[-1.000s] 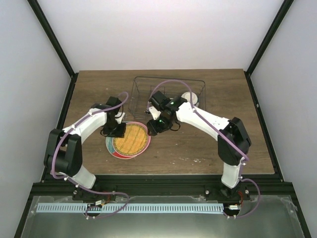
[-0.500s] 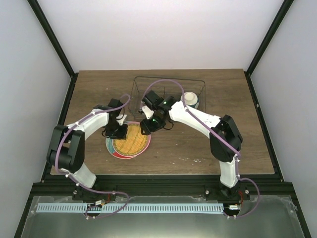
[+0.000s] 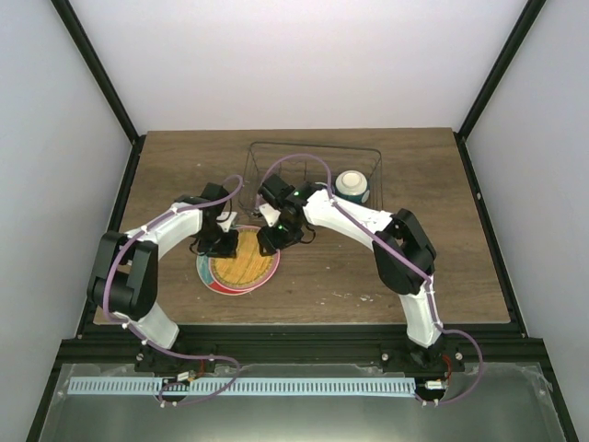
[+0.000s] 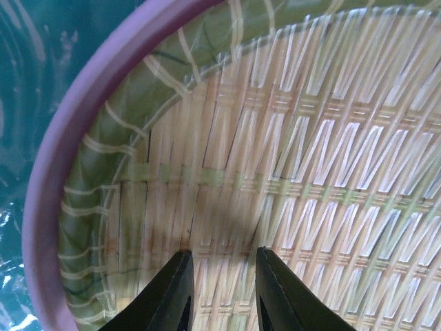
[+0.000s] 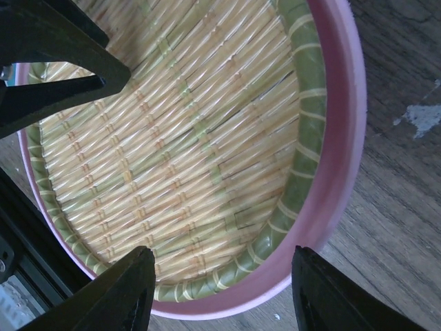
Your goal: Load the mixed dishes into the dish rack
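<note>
The woven-pattern plate (image 3: 247, 260), with a green band and a pink rim, lies on top of a second round plate (image 3: 206, 273) whose edge shows pink and teal. My left gripper (image 3: 225, 247) hovers over the woven face (image 4: 310, 138) near its left edge, jaws slightly apart with nothing between them (image 4: 222, 252). My right gripper (image 3: 272, 239) is partly open over the plate's right rim (image 5: 219, 252), one finger above the weave, the other above the table. The cream bowl with teal outside (image 3: 351, 183) sits in the dish rack (image 3: 313, 145). The mug is hidden.
The wire rack stands at the back centre of the wooden table (image 3: 368, 267), just behind the right arm. The left gripper's black fingers (image 5: 62, 69) show at the top left of the right wrist view, close over the same plate. Black frame posts rise at both sides.
My right gripper has moved left and down from the rack's front to the woven plate's right rim. My left gripper has shifted slightly right over the plate.
</note>
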Available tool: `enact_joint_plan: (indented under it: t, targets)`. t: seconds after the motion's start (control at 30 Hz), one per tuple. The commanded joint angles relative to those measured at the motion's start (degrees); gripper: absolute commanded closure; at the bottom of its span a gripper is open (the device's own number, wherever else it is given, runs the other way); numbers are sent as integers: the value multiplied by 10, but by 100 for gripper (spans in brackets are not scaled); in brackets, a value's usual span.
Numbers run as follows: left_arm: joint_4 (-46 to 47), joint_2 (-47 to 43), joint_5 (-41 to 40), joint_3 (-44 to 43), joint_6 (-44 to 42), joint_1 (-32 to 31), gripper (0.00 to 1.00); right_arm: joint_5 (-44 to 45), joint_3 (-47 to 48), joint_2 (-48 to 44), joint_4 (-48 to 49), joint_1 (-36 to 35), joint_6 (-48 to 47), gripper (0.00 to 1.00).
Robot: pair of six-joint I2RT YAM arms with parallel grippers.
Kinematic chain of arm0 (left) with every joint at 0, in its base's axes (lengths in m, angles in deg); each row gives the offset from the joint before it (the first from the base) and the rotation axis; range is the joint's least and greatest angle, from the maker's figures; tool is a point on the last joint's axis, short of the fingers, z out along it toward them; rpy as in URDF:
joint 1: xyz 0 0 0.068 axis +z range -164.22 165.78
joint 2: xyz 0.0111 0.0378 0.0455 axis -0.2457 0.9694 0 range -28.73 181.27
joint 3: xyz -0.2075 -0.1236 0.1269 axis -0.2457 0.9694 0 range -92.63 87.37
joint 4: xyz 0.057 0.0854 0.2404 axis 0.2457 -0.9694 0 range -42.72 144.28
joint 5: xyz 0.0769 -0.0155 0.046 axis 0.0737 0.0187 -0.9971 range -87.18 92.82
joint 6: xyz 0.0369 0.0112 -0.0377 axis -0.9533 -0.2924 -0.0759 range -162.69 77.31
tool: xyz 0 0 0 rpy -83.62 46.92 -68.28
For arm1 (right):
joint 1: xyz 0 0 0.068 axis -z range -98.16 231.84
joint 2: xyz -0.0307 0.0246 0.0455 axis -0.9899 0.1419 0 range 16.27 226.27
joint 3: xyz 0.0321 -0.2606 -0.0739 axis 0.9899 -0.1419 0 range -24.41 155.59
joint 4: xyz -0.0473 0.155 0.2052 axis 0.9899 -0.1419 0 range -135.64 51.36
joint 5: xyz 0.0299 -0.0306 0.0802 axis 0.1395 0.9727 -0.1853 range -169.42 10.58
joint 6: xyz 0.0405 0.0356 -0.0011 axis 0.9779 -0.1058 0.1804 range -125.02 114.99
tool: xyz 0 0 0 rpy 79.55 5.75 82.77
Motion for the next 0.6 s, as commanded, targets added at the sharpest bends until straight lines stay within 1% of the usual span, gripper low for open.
enact_joint_plan:
  t: [0.0, 0.57]
  targets:
    - [12, 15, 4, 14, 2, 1, 74, -9, 29, 7, -7, -9, -4, 44]
    - [20, 14, 13, 20, 2, 1, 75, -2, 34, 24, -21, -11, 5, 44]
